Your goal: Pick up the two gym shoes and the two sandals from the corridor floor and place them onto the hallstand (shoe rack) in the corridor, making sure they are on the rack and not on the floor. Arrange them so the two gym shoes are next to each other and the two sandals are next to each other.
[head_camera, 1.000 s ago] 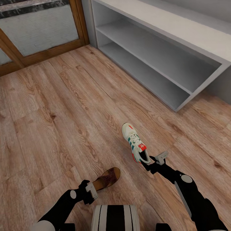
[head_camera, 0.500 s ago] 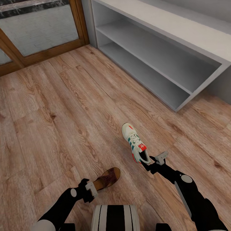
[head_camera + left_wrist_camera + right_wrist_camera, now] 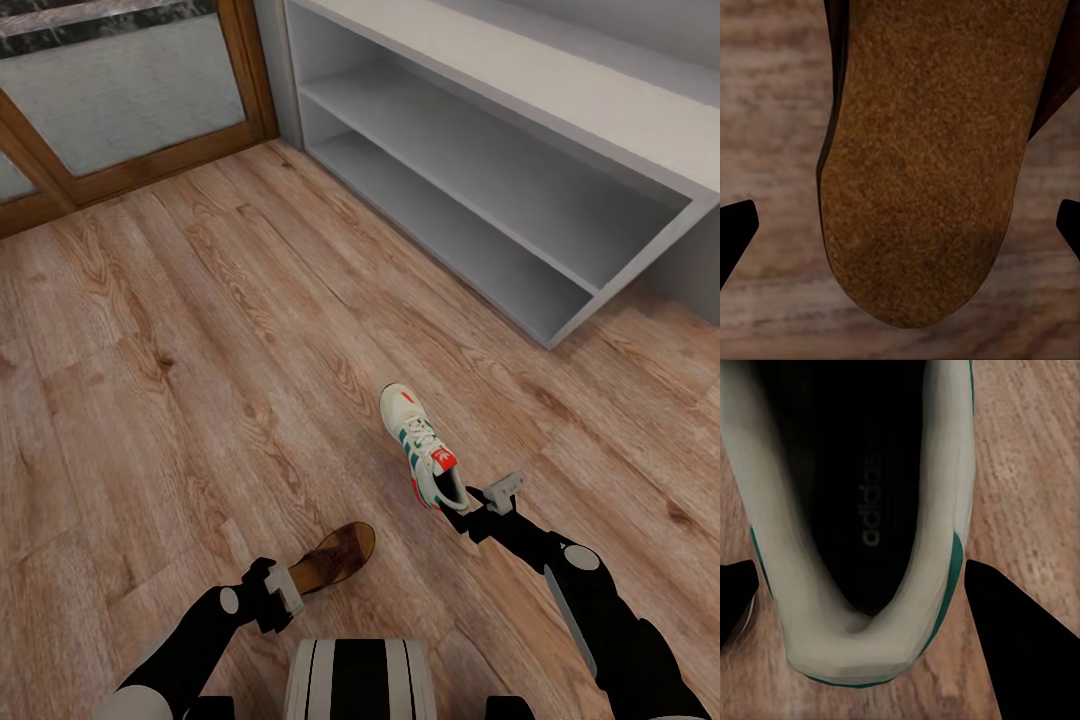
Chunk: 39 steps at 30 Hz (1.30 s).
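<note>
White sneaker (image 3: 423, 448) with green stripes is held by the heel in the right gripper, toe toward 11 o'clock; brown sandal (image 3: 335, 555) at its 7 o'clock; empty grey rack (image 3: 520, 110) at 1 o'clock.

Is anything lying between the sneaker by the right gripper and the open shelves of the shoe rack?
Nothing visible does. From the gym shoe at the right gripper to the hallstand, only bare plank floor shows. The sandal lies nearer the robot, by the left gripper, off that path.
</note>
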Tool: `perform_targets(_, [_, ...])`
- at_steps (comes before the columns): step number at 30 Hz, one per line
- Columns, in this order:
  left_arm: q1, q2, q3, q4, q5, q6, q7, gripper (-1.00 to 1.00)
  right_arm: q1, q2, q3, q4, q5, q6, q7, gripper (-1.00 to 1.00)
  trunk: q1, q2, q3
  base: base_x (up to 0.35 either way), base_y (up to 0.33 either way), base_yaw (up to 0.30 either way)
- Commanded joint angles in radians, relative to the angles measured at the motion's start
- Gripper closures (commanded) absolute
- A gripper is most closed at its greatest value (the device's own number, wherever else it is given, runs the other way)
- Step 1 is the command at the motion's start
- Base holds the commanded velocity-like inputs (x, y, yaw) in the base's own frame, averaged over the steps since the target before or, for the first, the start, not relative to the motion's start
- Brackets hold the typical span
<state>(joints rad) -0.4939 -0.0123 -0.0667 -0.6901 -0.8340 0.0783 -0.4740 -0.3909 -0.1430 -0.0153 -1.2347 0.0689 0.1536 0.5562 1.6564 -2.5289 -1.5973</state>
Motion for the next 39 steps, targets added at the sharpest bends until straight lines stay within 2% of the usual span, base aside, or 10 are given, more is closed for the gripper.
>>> perform_targets(1, [0.0, 0.0, -0.001, -0.002, -0.003, 0.006, -0.005, -1.0, 0.0, 0.0, -0.002, -0.002, 0.006, 0.004, 0.005, 1.0, 0.0, 0.0, -0.001, 0.0, 0.0, 0.0])
perform_targets(15, [0.0, 0.0, 0.001, -0.002, -0.003, 0.006, -0.004, -1.0, 0.0, 0.0, -0.002, -0.005, 0.006, 0.048, 0.005, 1.0, 0.0, 0.0, -0.001, 0.0, 0.0, 0.0])
perform_targets(27, [0.0, 0.002, 0.001, -0.003, -0.004, 0.006, -0.003, -1.0, 0.0, 0.0, -0.002, -0.005, 0.006, 0.053, 0.005, 1.0, 0.0, 0.0, -0.012, 0.0, 0.0, 0.037])
perform_targets(39, [-0.002, 0.001, 0.001, -0.004, -0.004, 0.006, -0.003, -1.0, 0.0, 0.0, -0.002, -0.003, 0.006, 0.054, 0.005, 1.0, 0.0, 0.0, -0.013, 0.0, 0.0, 0.003])
